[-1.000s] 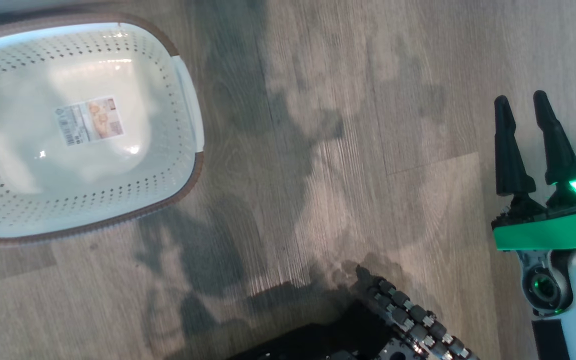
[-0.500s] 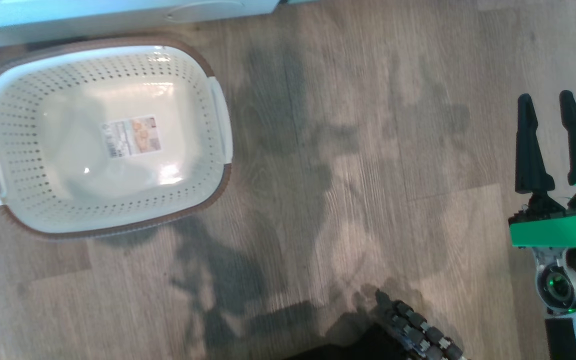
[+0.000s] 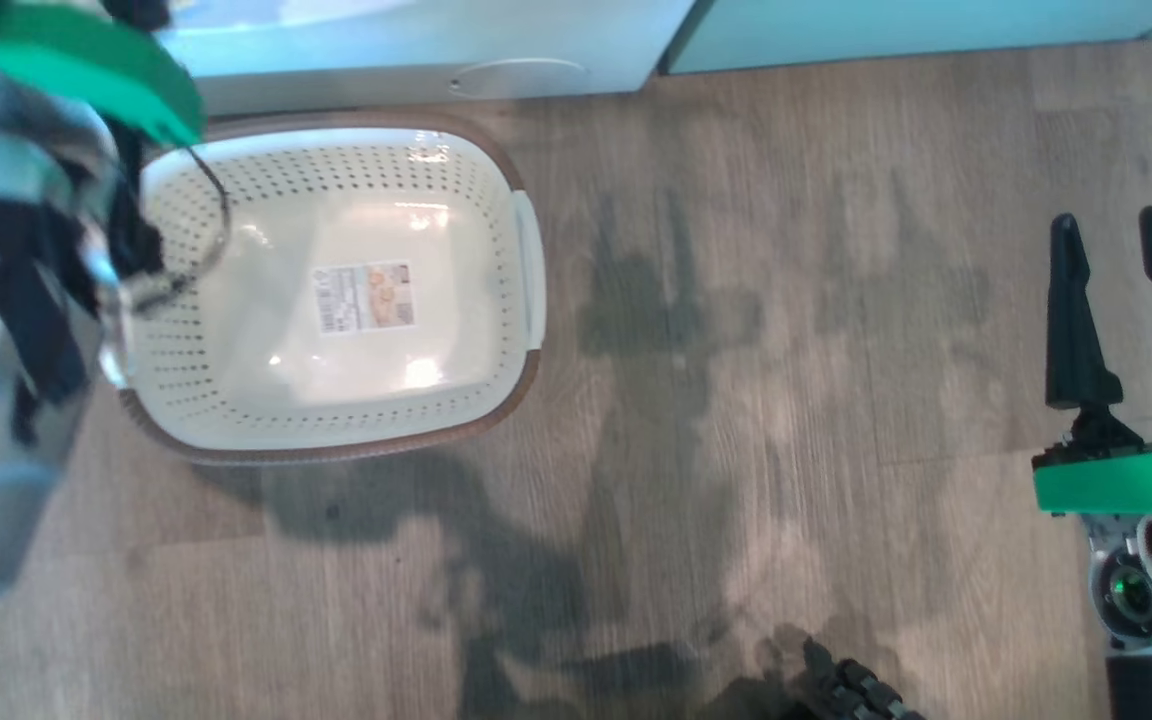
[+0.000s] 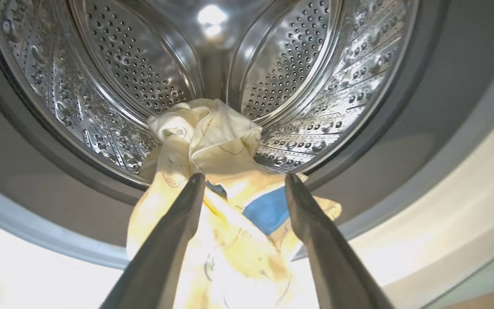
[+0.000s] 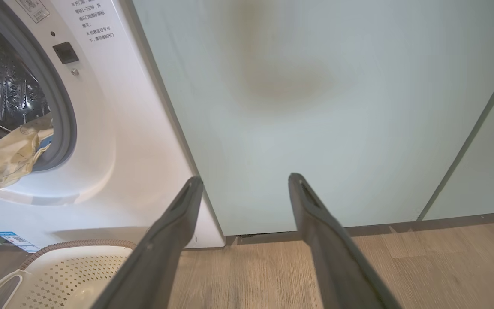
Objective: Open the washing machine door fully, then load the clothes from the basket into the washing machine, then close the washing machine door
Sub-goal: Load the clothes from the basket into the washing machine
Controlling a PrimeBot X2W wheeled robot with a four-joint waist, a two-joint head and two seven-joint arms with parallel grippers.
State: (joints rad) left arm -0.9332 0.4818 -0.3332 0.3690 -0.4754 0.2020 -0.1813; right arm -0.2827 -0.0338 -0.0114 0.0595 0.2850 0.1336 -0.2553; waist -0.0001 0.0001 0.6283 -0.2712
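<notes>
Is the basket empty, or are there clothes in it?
Empty. The basket shows a bare white bottom with just a label, and the clothes lie at the mouth of the washing machine.

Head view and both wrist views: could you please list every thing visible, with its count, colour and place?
basket: one, cream-white with brown rim, on the floor before the washing machine; no clothes seen inside.
label: one, white, on the basket bottom.
clothes: one bundle, pale yellow with a blue piece, draped over the lower edge of the drum opening.
washing machine: one, white, behind the basket.
drum: one, steel, inside the washing machine.
cabinet panels: two, pale mint-green, beside the washing machine.
floor: one, grey-brown wood.
left gripper: one, dark, open, facing the clothes.
right gripper: one, dark, open, above the floor.
</notes>
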